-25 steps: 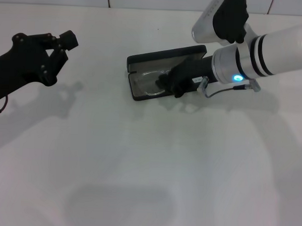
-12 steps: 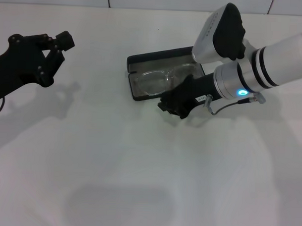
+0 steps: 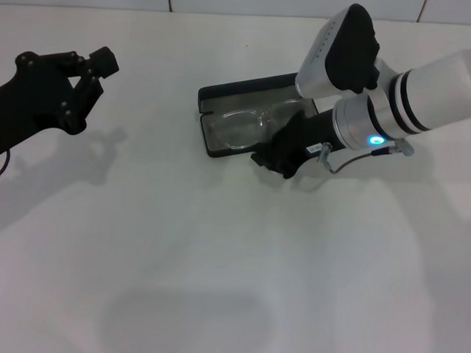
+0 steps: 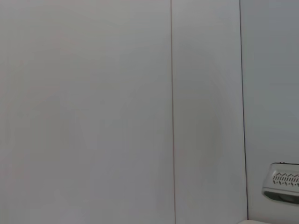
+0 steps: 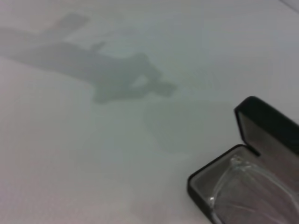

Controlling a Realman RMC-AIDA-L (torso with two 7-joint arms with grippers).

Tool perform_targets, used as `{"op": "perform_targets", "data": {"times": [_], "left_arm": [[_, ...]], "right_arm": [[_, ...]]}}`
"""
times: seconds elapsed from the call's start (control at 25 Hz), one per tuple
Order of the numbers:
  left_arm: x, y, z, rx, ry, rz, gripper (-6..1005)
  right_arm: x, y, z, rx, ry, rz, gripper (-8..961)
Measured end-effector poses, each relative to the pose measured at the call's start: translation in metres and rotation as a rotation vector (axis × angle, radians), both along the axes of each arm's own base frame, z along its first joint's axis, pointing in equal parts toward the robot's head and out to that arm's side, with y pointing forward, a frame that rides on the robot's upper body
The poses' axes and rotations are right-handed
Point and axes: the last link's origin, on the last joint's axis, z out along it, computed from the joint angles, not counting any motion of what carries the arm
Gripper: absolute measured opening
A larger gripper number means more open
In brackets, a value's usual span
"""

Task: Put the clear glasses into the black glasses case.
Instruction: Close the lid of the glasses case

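The black glasses case (image 3: 208, 144) lies open at the back middle of the white table, its lid (image 3: 254, 86) raised behind it. The clear glasses (image 3: 243, 127) rest inside on the grey lining. My right gripper (image 3: 276, 156) hovers just in front of the case's right half, nearly closed and holding nothing, clear of the glasses. In the right wrist view the case's corner (image 5: 198, 184) and one clear lens (image 5: 247, 193) show, with the raised lid (image 5: 268, 123) behind. My left gripper (image 3: 90, 82) hangs nearly closed at the far left, away from the case.
The white table (image 3: 217, 261) stretches toward me from the case. The right arm's white forearm (image 3: 424, 94) reaches in from the right. The left wrist view shows only pale wall panels and a small white device (image 4: 282, 186).
My right gripper has pulled back out of the case toward the front, leaving the clear glasses lying inside. The left arm has barely shifted.
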Motion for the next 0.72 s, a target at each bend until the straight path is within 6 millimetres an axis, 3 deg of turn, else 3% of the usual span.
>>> {"op": "perform_targets", "data": {"times": [0.32,0.72], "left_arm": [[-0.001,0.001,0.000,0.008,-0.001,0.008,40],[-0.003,0.002,0.003,0.018,0.003,0.018,40]], "right_arm": [[-0.009,0.012,-0.002,0.087,-0.030,0.020,98],[-0.028,0.002,0.001,-0.014,0.070,0.010,98]]}}
